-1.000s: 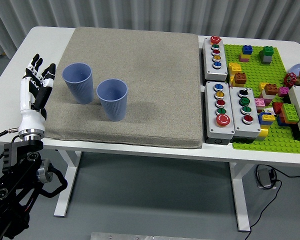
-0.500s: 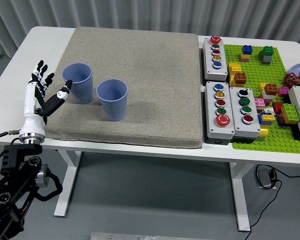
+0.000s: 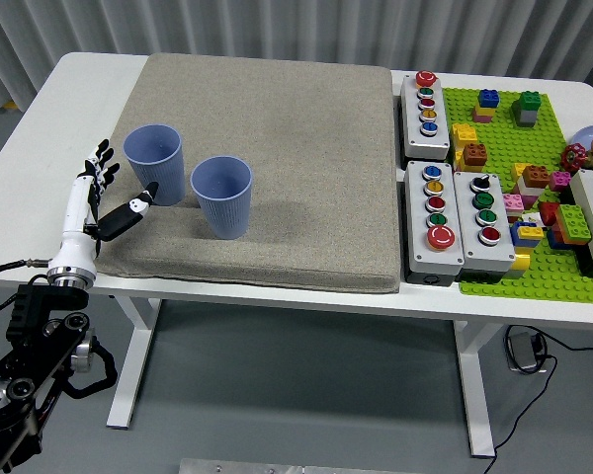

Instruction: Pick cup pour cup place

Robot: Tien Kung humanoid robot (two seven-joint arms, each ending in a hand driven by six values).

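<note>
Grey wavy walls stand behind the white counter (image 3: 59, 89), and a grey floor shows under it. On the counter lies a big grey mat (image 3: 277, 148), soft and a bit fuzzy. Two blue cups stand upright on the mat's left part, well away from the toys. The left cup (image 3: 155, 163) sits close to the mat's left side, and the right cup (image 3: 222, 196) is just beside it, a bit nearer to us. The left hand (image 3: 104, 197) is just beside the left cup with its fingers spread, holding nothing, and its thumb tip looks very close to the cup's side. The right hand is not in the picture. The hand could bump the left cup and tip it over, or push it into the right cup, since they stand so close. To the right are boxes with colored buttons (image 3: 435, 202) and a green plate with toy bricks (image 3: 534, 188).
</note>
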